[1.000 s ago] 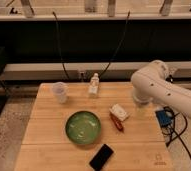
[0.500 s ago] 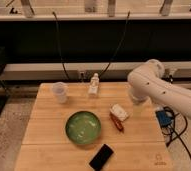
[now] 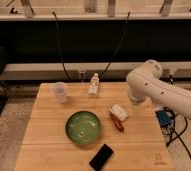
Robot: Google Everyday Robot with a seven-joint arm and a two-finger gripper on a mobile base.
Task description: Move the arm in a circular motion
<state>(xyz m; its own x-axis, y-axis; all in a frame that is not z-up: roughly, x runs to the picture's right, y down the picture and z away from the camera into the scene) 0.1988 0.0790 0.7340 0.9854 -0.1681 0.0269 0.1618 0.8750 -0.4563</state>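
The large glossy white robot arm (image 3: 161,92) of thick rounded segments has drifted slightly left. Its bulbous top joint and down-turned end are now closer to the small white plastic bottle (image 3: 94,85). Its gripper is hidden behind that down-turned end.

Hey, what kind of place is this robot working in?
Probably a robotics lab: a white arm reaches over a wooden table holding a green bowl and a cup, and cables hang down the dark wall behind. Its hand is out of view.
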